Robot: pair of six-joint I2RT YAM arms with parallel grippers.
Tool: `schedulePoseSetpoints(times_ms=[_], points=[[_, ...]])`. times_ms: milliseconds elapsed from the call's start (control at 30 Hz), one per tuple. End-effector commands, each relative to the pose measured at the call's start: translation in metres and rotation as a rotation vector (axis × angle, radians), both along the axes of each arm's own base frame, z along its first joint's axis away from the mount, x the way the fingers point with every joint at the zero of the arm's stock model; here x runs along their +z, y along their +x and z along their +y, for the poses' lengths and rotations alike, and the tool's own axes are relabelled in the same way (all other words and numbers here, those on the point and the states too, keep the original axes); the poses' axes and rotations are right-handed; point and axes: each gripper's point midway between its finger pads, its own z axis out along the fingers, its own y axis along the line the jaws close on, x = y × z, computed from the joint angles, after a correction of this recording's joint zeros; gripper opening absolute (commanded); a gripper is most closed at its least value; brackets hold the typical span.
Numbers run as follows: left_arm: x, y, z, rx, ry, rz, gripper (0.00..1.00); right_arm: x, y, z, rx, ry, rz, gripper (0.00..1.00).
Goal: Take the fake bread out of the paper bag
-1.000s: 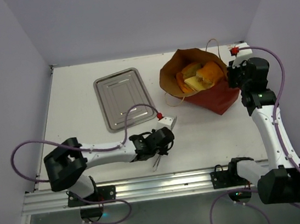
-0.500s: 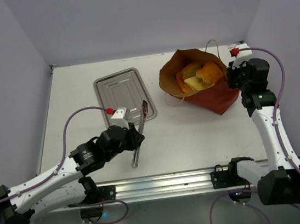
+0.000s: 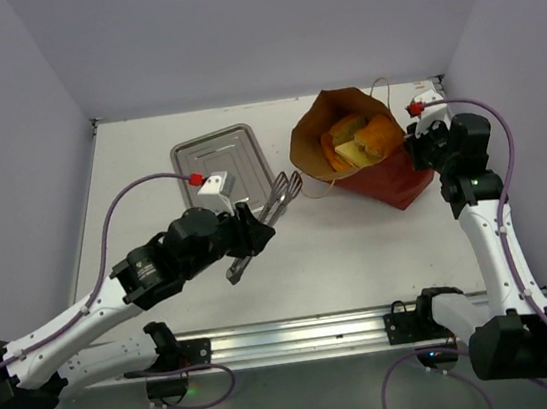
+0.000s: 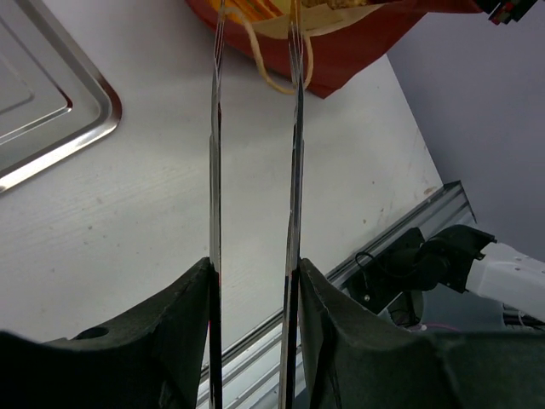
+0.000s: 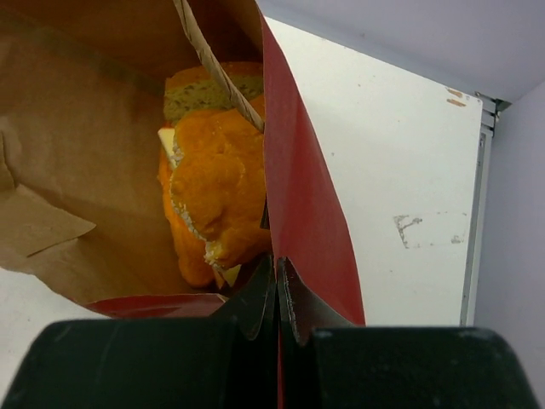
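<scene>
The paper bag [image 3: 391, 177], red outside and brown inside, lies open at the back right. Several golden-orange fake bread pieces [image 3: 358, 141] sit inside it. My right gripper [image 3: 414, 148] is shut on the bag's right rim; in the right wrist view the jaws [image 5: 278, 266] pinch the red wall [image 5: 300, 200], with an orange bun [image 5: 217, 187] just inside. My left gripper [image 3: 246, 244] is part open, holding metal tongs [image 3: 272, 208], whose tips point at the bag's mouth. In the left wrist view my left gripper [image 4: 254, 266] holds the tongs' two arms [image 4: 295, 153], which reach the bag's front edge [image 4: 358, 47].
A silver metal tray [image 3: 221, 171] lies at the back centre, left of the bag; its corner shows in the left wrist view [image 4: 60, 115]. A bag handle loop [image 4: 264, 77] hangs out in front. The rail [image 3: 301, 337] runs along the near edge.
My left arm has swung up, back and slightly left, carrying the tongs toward the bag's mouth. My right gripper keeps its hold and has shifted slightly left.
</scene>
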Motion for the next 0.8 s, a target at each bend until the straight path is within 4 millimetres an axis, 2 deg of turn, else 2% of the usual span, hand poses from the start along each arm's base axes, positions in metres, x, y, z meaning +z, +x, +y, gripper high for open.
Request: schedulePoseSetpoints(times_ms=[0, 33, 100, 233, 467, 767], points=[[0.045, 0.010, -0.024, -0.060, -0.091, -0.073, 0.46, -0.011, -0.010, 0.014, 0.125, -0.038, 0.016, 0.00], [0.042, 0.011, -0.032, -0.079, -0.083, -0.062, 0.46, -0.015, -0.011, 0.015, 0.141, -0.047, 0.022, 0.00], [0.057, 0.011, -0.044, -0.121, -0.122, -0.075, 0.46, -0.019, -0.015, 0.019, 0.182, -0.072, 0.022, 0.00], [0.056, 0.012, -0.061, -0.169, -0.151, -0.048, 0.46, -0.030, -0.023, 0.026, 0.265, -0.110, 0.036, 0.00], [0.051, 0.018, -0.068, -0.204, -0.205, -0.009, 0.46, -0.046, -0.043, 0.039, 0.390, -0.135, 0.074, 0.00], [0.028, 0.035, -0.081, -0.267, -0.206, 0.029, 0.46, -0.020, -0.056, 0.050, 0.420, -0.085, 0.060, 0.00]])
